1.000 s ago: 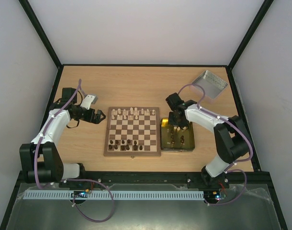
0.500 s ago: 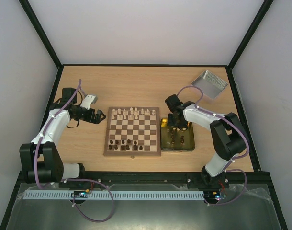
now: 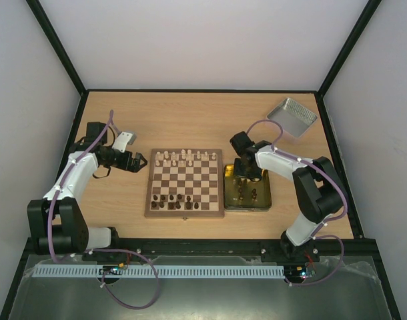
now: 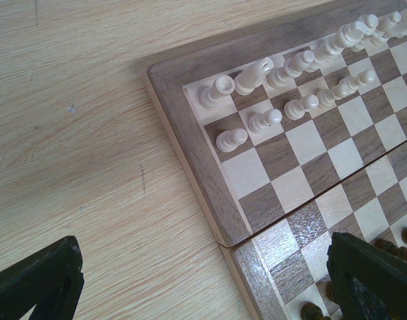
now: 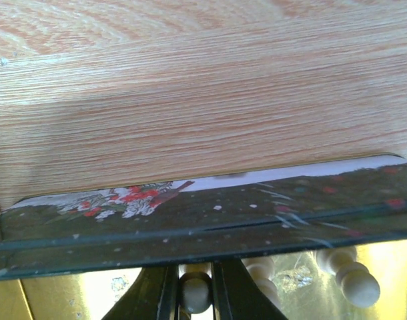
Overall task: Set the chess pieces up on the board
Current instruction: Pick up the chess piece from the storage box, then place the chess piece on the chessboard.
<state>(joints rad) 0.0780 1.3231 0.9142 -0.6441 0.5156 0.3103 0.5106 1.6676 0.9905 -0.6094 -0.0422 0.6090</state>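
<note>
Woodgrain runs right across this table (image 5: pixel 190 100), pale and finely streaked, and the board (image 3: pixel 185 183) sits square in the middle of it, dark and cream checks inside a smooth brown wood border. Turned cream pieces (image 4: pixel 257 120) line its far rows, with rounded heads and waisted stems; dark pieces (image 3: pixel 177 199) stand along the near rows. Just right of the board lies the yellow tin (image 5: pixel 257 207), rectangular, its outer wall painted dark green with red berries, its inside shiny gold, with more pieces (image 5: pixel 353 280) in it. Now the right gripper (image 3: pixel 244 179): it's down inside the tin, black fingers (image 5: pixel 160 297) drawn narrow, and one cream piece (image 5: pixel 195 292) sits right between them, its round head pinched on both sides. The left gripper (image 3: pixel 138 162) hangs just off the board's left edge, jaws spread wide over bare table and the board's corner. A textured silver lid (image 3: pixel 291 117) rests at the far right corner, well apart from the tin and the board
</note>
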